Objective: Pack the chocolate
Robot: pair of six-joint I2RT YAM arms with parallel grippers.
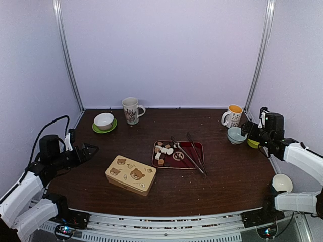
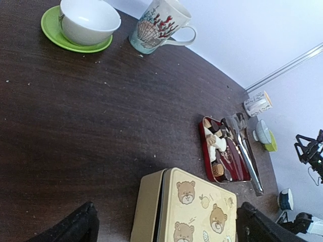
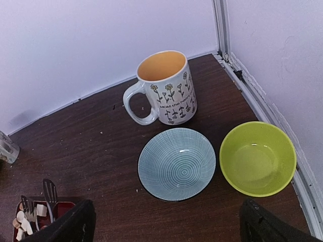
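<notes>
Left tool (image 1: 90,149): jaws spread wide, holding nothing; it hangs over the table's (image 1: 227,171) left edge, and its wrist view looks over the tin (image 1: 131,174).
Right tool (image 1: 248,129): jaws spread wide and empty, above the far right corner.
Chocolate (image 1: 162,150): loose in the left half of the red tray (image 1: 177,168), mid-table and just right of the tin.
Handling: each piece is probably very light and stiff, with a smooth skin that scuffs or slips under hard pressure. Cubes are best pinched on two opposite flat faces. Round pieces may roll, so take them across the middle, gently.
Chocolate count: roughly seven or eight, white and tan; they are too small and bunched for an exact count.
Tongs (image 1: 194,156): metal, lying across the tray's right half; I cannot tell whether there is one pair or two.
Tin: one, lid closed.
Mugs: two, a shell-print mug (image 2: 159,25) and a flower-print mug (image 3: 169,88).
Bowls: three: white bowl (image 1: 103,120) on a green saucer (image 1: 112,126), blue bowl (image 3: 176,164), and green bowl (image 3: 257,159).
</notes>
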